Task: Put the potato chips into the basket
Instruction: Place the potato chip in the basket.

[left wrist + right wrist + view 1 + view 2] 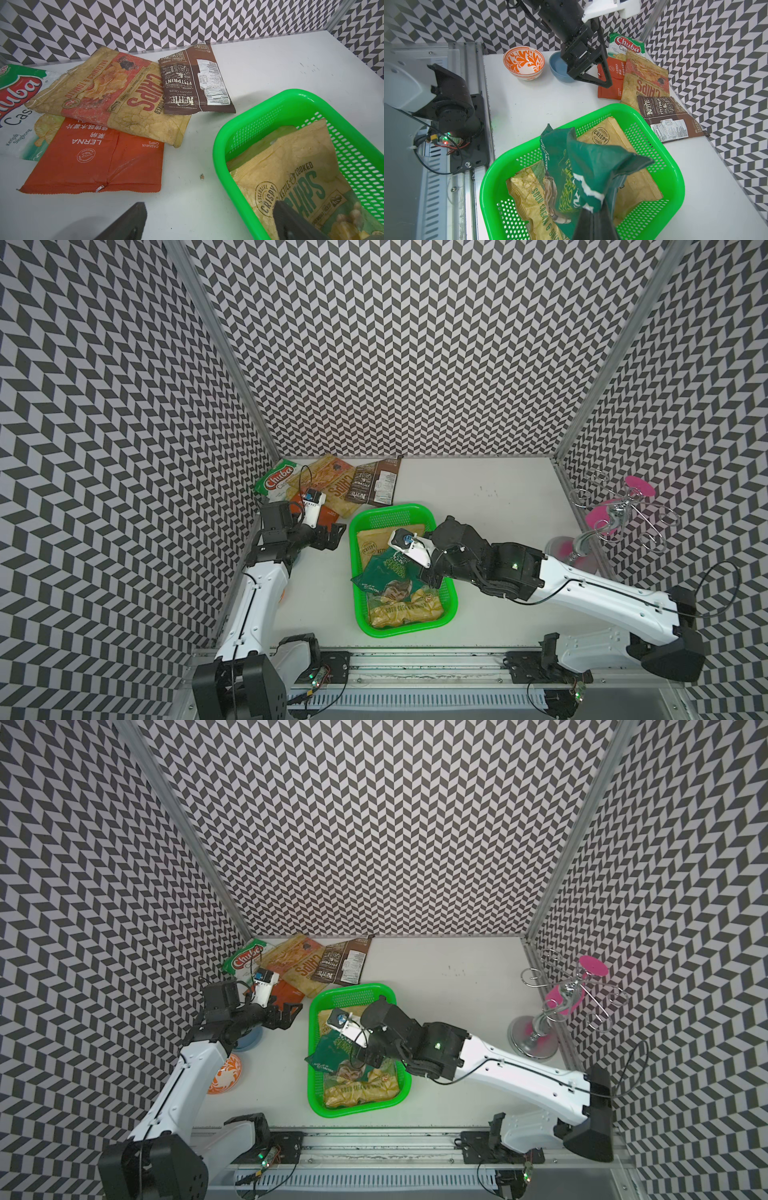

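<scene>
The green basket (pixel 452 593) (pixel 488 187) stands mid-table. A tan CHIPS bag (pixel 372 545) (pixel 291 176) lies flat in it. My right gripper (pixel 593 209) (pixel 430 578) is shut on the crumpled top of a dark green bag (pixel 587 162) (pixel 332 1052), with a separate yellow bag beneath it in the basket. My left gripper (pixel 209 205) (pixel 336 537) hangs open and empty by the basket's far left corner. Beyond it on the table lie an orange bag (pixel 93 162), a tan CHIPS bag (pixel 116 95), a brown Kettle bag (pixel 193 83) and a Chuba bag (pixel 276 483).
An orange-patterned bowl (pixel 523 62) (pixel 224 1071) and a blue bowl (pixel 558 68) sit at the table's left edge under my left arm. A chrome stand with pink discs (pixel 615 514) is at the right edge. Patterned walls close in three sides.
</scene>
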You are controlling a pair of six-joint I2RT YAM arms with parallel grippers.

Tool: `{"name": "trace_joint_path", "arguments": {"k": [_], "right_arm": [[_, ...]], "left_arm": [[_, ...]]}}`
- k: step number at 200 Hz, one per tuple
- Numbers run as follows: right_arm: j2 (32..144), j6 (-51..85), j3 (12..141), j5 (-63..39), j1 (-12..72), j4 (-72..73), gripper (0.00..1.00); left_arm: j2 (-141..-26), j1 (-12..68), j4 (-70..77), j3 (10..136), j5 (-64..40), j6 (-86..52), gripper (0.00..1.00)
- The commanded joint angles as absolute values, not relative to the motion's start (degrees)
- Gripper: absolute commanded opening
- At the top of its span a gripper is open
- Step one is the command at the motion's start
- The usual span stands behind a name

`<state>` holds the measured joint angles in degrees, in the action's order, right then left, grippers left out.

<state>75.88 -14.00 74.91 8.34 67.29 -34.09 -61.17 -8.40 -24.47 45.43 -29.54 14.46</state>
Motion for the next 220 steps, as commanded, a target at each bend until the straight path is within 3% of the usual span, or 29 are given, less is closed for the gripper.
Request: {"name": "trace_joint_path", "arguments": {"k": [1, 71, 164, 220], "right_arm": [[73.04, -14.85, 77.52, 10.94, 68.19, -33.29, 0.0], [67.22, -14.37, 77.85, 11.23, 68.55, -38.14, 0.0], [77.21, -14.69, 77.3, 5.81, 70.66, -41.94, 0.0], [81.92, -17.55, 77.96, 7.32, 70.85, -33.49, 0.0]], "left_arm": [[-61.45, -8.76, -24.0, 45.62, -30.59, 14.85, 0.99], [-60.92, -8.78, -24.13, 45.76, -30.82, 14.77, 0.99], [-60.66, -8.75, -24.31, 45.71, -30.76, 14.79, 0.99], [-60.84, -8.78, -24.34, 45.75, -30.77, 14.85, 0.99]]}}
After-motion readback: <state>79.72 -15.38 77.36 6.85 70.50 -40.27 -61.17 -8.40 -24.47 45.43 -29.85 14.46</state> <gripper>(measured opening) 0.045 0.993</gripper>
